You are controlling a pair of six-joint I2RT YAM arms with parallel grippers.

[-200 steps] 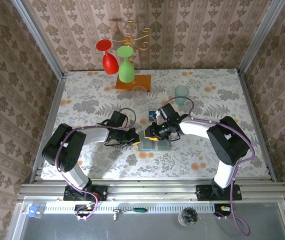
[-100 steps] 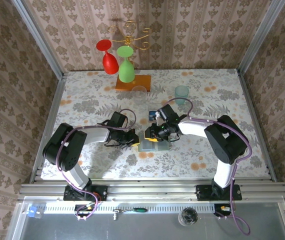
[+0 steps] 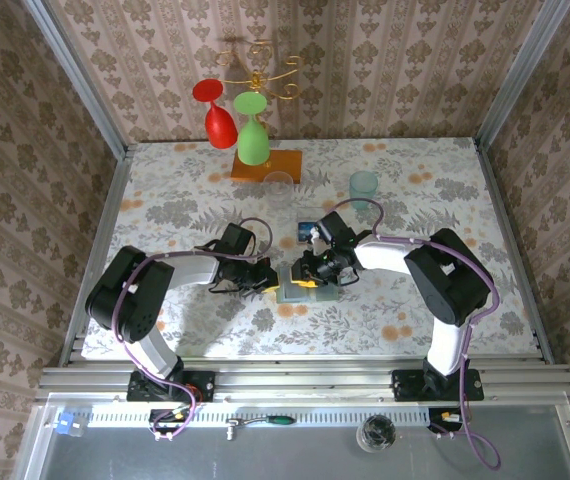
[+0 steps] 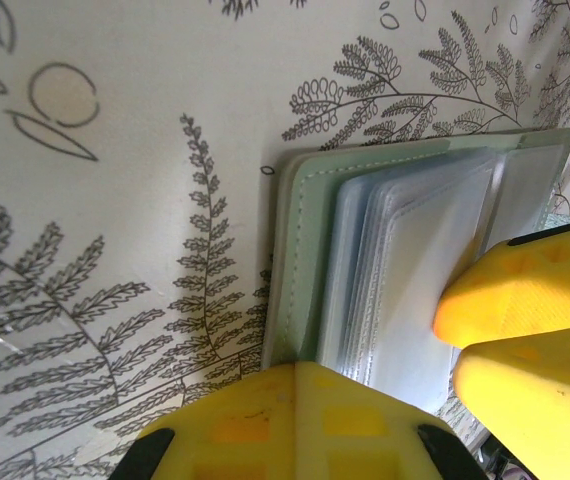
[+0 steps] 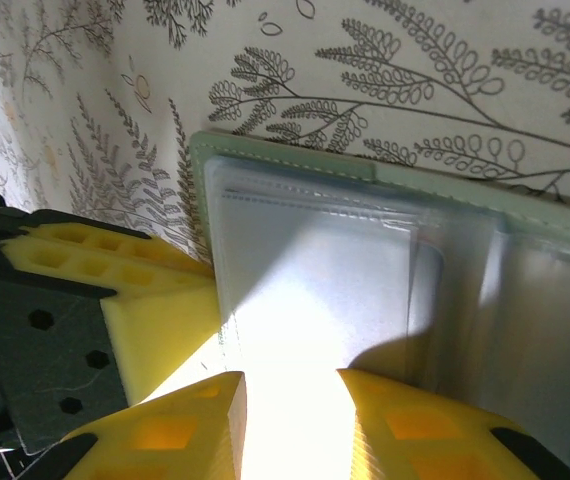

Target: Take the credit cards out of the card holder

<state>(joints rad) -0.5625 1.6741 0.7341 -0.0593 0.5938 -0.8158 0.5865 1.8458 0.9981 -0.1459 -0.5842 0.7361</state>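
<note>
Grey-green card holder (image 5: 285, 162) lies open; left claw (image 5: 207, 290), closed, touches its edge; right claw (image 5: 290, 385) sits slightly apart on its clear sleeves (image 5: 315, 270).

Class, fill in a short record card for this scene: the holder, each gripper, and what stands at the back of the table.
Card holder: open on the floral table, clear sleeves up
Left gripper: shut, at the holder's left edge
Right gripper: jaws apart, tips over the sleeves
Back of table: teal cup; red goblet and green goblet hung on a gold rack
</note>
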